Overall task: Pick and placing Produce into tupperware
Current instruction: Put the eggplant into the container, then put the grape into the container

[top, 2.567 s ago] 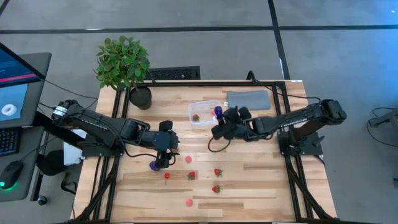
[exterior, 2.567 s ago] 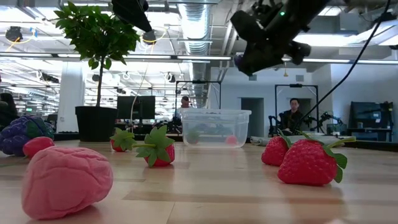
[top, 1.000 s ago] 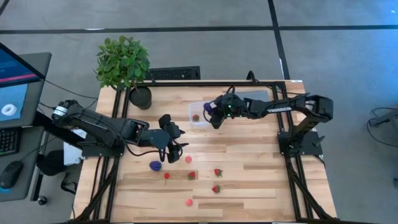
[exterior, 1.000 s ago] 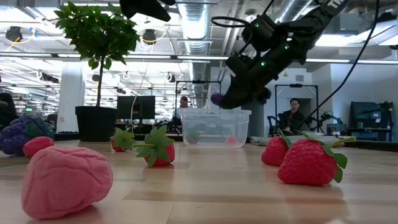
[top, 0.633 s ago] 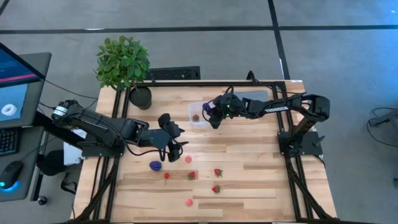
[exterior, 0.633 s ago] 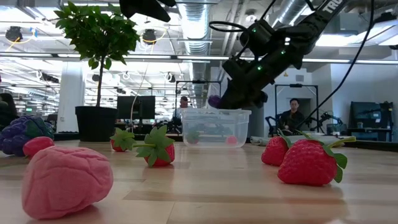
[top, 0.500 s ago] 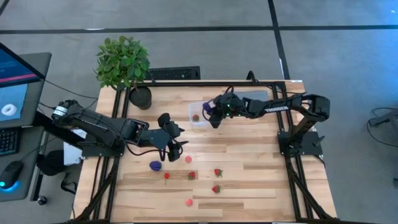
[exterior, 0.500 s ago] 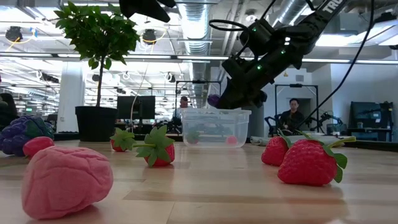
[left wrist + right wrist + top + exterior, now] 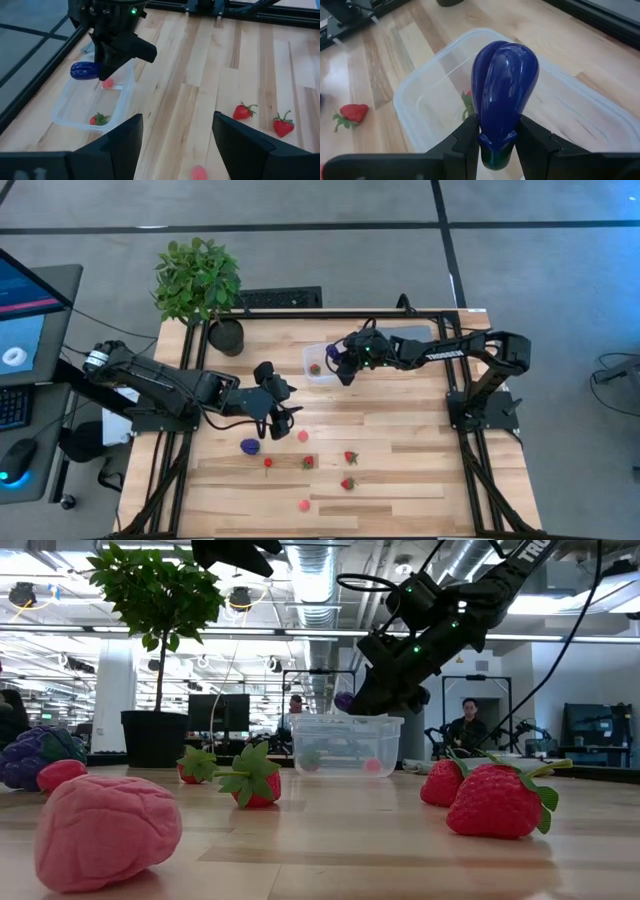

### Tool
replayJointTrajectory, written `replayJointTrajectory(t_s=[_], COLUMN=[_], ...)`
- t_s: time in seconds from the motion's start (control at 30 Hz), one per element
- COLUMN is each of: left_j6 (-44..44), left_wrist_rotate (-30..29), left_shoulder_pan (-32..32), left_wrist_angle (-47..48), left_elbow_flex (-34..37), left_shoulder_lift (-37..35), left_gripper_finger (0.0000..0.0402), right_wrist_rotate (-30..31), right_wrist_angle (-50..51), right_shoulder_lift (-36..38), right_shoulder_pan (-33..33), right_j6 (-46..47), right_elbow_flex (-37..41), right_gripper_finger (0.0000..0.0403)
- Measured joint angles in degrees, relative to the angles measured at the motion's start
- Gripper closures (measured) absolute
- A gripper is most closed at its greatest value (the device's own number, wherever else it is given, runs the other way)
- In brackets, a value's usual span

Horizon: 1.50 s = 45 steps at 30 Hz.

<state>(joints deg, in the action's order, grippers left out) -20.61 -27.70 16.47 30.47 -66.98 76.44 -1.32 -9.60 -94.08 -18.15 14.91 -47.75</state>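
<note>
Seven produce pieces are lying near the desk's front edge; the tupperware (image 9: 322, 363), near the back edge, is holding two. The right gripper (image 9: 339, 366), jaws clamping a purple eggplant (image 9: 504, 85), is still hovering above it. The left gripper (image 9: 284, 410) is waiting mid-desk, jaws remaining wide.

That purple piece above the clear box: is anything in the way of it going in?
Nothing visible. The right gripper holds the purple piece over the open, lidless box; inside lie only a strawberry and a pink piece.
</note>
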Motion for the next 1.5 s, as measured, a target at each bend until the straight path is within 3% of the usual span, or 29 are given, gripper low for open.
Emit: replayJointTrajectory(t_s=[0.43, 0.97, 1.5], left_j6=[-0.6, -0.5, 0.4], left_wrist_rotate=[0.0, 0.0, 0.1], left_shoulder_pan=[0.0, 0.0, 0.0], left_wrist_angle=[0.0, 0.0, 0.0], left_elbow_flex=[0.0, 0.0, 0.0], left_shoulder_lift=[0.0, 0.0, 0.0], left_gripper_finger=[0.0172, 0.0172, 0.0172], right_wrist_rotate=[0.0, 1.8, 1.8], right_wrist_angle=[0.0, 0.0, -1.0], right_shoulder_lift=[0.0, 0.0, 1.8], right_shoulder_pan=[0.0, -0.1, 0.1], right_j6=[0.0, 0.0, -1.3], right_elbow_flex=[0.0, 0.0, 0.0], right_gripper_finger=[0.0263, 0.0181, 0.0182])
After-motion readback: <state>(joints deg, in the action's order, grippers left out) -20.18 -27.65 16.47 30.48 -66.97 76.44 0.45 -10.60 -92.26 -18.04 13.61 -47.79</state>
